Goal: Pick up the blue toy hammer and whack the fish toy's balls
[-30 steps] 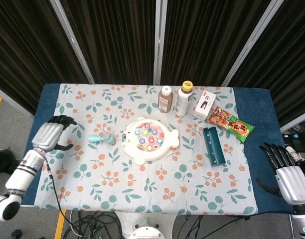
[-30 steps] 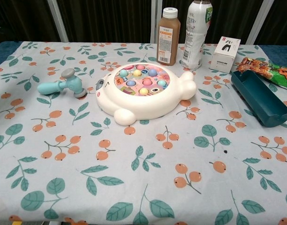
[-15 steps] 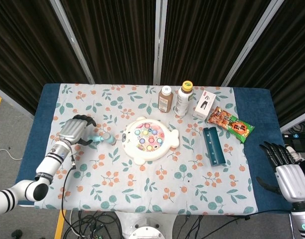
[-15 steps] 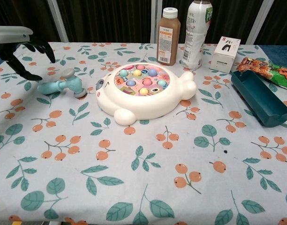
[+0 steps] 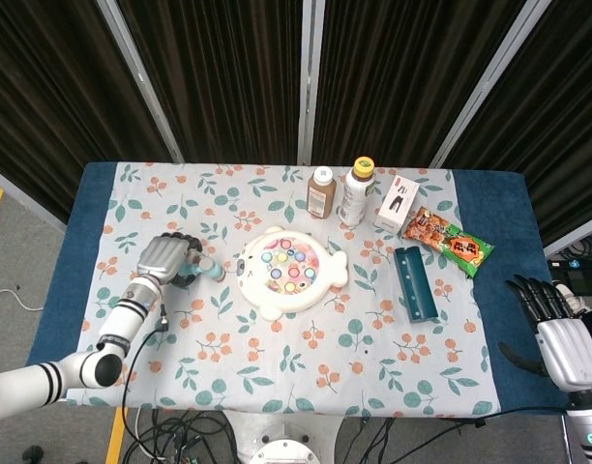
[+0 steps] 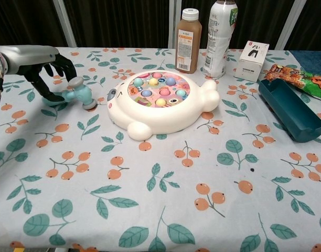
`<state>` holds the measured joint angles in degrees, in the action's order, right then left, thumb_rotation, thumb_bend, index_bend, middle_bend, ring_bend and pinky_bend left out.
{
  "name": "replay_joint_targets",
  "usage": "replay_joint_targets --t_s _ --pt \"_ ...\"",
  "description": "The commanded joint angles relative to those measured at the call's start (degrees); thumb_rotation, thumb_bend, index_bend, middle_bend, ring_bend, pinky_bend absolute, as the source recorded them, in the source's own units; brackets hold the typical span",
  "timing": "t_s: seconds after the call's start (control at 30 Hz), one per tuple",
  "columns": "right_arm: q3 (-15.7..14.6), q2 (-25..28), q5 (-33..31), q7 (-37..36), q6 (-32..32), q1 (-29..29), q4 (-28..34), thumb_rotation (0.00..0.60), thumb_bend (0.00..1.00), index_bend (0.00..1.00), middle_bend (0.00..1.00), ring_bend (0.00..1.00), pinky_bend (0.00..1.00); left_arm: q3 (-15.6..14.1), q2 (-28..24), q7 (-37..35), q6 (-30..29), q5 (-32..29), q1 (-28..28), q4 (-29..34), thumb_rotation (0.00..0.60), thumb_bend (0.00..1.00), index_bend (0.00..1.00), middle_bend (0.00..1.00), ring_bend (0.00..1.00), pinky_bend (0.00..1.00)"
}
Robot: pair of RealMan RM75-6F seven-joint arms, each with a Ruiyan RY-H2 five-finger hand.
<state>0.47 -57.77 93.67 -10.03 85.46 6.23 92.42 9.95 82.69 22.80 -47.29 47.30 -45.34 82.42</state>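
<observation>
Chest view, upper left: left robot hand [image 6: 47, 71] curls over the hammer [image 6: 71, 94] handle lying sideways; grasp unclear.

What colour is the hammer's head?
The hammer head is light blue with grey striking ends; the chest view shows it best.

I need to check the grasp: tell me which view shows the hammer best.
The chest view: the blue toy hammer lies side-on, its handle under the left hand. In the head view that hand covers part of the handle.

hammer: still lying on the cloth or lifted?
Lying down. The blue toy hammer rests flat on the tablecloth; the left hand has fingers around its handle, no lift visible.
</observation>
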Motion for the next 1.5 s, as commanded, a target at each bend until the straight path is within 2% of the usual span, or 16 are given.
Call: replay_joint_targets --t_s 0.03,0.5,1.5 --pt "-0.01 -0.03 -0.03 -0.07 -0.08 0.02 -0.08 0.6 0.14 0.0 0.06 0.0 0.0 -0.39 0.52 0.54 -0.47 -0.74 -0.32 -0.17 0.6 0.25 0.33 0.31 0.24 0.28" --pt "0.06 -0.24 -0.32 -0.37 -0.68 0.32 -0.38 0.6 0.14 0.0 0.06 0.0 0.0 -1.29 2.38 2.75 -1.96 -2.79 -1.55 -1.19 0.6 0.27 0.36 0.38 0.3 0.3" --pt "0.02 -0.34 -0.85 -0.59 -1.31 0.46 -0.69 0.6 0.14 0.0 0.06 0.0 0.0 -1.78 4.5 3.32 -4.29 -1.96 -1.7 -1.38 0.6 0.33 0.44 0.4 0.31 0.31"
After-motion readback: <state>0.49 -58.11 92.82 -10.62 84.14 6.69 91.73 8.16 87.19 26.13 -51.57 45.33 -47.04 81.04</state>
